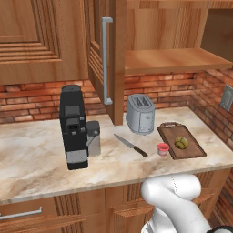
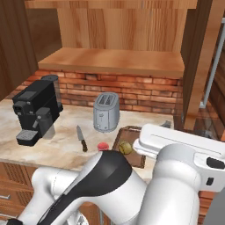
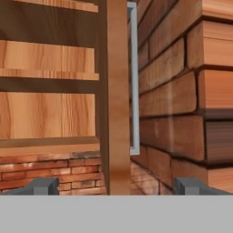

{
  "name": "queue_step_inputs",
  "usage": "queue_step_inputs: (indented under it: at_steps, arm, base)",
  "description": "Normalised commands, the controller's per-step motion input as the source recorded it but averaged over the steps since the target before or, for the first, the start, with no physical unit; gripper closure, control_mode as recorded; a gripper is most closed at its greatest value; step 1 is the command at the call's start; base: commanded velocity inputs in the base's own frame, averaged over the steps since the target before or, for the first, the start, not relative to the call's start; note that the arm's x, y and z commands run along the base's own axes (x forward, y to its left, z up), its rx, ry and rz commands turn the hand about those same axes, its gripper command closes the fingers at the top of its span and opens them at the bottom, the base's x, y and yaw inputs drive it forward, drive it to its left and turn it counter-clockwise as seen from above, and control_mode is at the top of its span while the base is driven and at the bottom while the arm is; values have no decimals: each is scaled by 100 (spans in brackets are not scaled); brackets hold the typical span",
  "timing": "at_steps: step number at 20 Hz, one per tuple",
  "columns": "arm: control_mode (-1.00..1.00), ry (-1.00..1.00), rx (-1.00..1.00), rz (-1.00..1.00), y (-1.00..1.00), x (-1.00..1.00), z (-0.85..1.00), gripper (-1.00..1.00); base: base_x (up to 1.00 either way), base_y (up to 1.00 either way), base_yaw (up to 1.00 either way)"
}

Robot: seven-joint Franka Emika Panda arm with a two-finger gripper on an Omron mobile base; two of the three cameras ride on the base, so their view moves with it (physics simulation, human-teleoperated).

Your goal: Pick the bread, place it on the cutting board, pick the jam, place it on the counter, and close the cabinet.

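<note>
Bread and jam placed; you are now facing the open cabinet.
The bread (image 1: 181, 143) is sitting on the cutting board (image 1: 193, 150) at centre right, the jam (image 1: 163, 149) on the counter (image 1: 36, 150) just left of it. Your gripper (image 3: 117, 185), jaws wide apart and empty, is looking at the right cabinet (image 3: 114, 91) door edge-on, mid-frame; both doors are standing open.

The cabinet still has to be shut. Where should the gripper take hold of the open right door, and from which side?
Judging by its pose, push the door rather than grip it: it stands edge-on between the open fingers. Press the panel face beside the grey bar handle, from its outer side, swinging it toward the shelf.
</note>
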Motion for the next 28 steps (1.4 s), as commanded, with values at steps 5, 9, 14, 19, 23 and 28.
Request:
queue_step_inputs:
  at_steps: [5,9,14,19,23,28]
  arm:
    - [-100,0,0,0,-6,0,0,-100]
    - [-100,0,0,0,-3,1,0,-100]
    - [-100,0,0,0,-1,4,0,-100]
    - [-100,0,0,0,-4,12,0,-100]
    - [-100,0,0,2,-8,17,0,-100]
    - [-100,0,0,5,-4,10,-2,-100]
  base:
    - [0,0,0]
    - [0,0,0]
    - [0,0,0]
    - [0,0,0]
    - [0,0,0]
    - [0,0,0]
